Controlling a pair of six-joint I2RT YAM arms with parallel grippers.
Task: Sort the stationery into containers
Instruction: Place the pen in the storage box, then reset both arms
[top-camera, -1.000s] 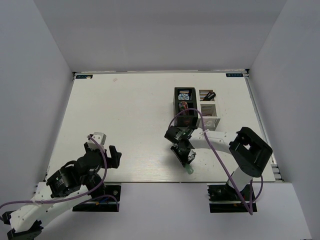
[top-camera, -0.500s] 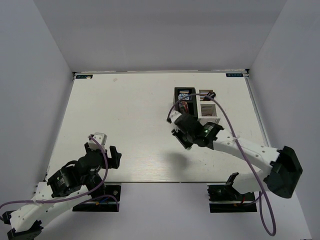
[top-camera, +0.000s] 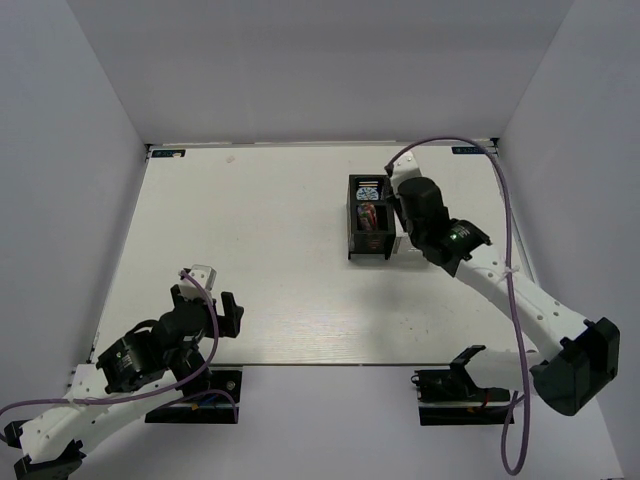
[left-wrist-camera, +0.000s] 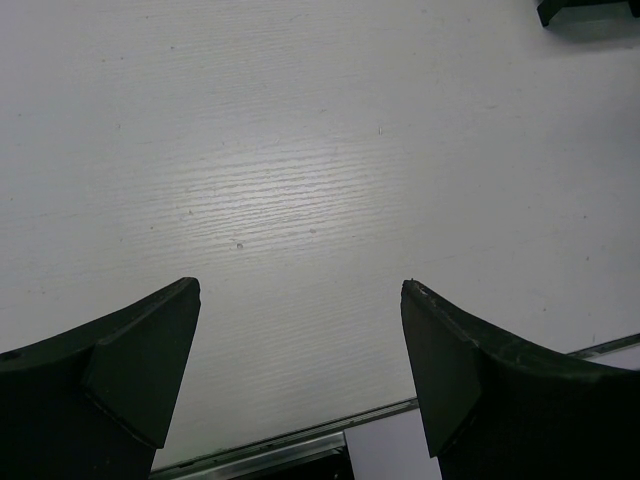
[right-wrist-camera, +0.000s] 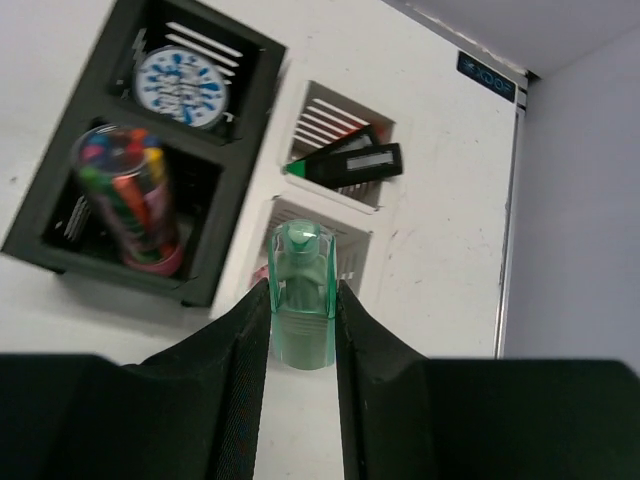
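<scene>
The green capsule-shaped piece (right-wrist-camera: 300, 270) is sitting low in the middle of the right wrist view. The right gripper (right-wrist-camera: 302, 318) is grasping it, one finger pressing on each flank. Its long axis is running up and down the frame, in line with the fingers, and its rounded end is pointing up-frame past the fingertips.

That end is overlapping the lower compartment of the white container (right-wrist-camera: 345, 255). The piece seems to be hanging over that opening, though its height above the rim is not showing. A black highlighter (right-wrist-camera: 345, 162) with a green cap is lying in the compartment above.

The black container (right-wrist-camera: 248, 150) is standing just to the left, holding a tape roll (right-wrist-camera: 178, 85) and a clear tub of many-coloured crayons or markers.

The right arm is clearly the nearer one. The left gripper (left-wrist-camera: 300, 330) is hovering spread wide and empty over bare table (left-wrist-camera: 300, 150), at the lower left of the top view.
</scene>
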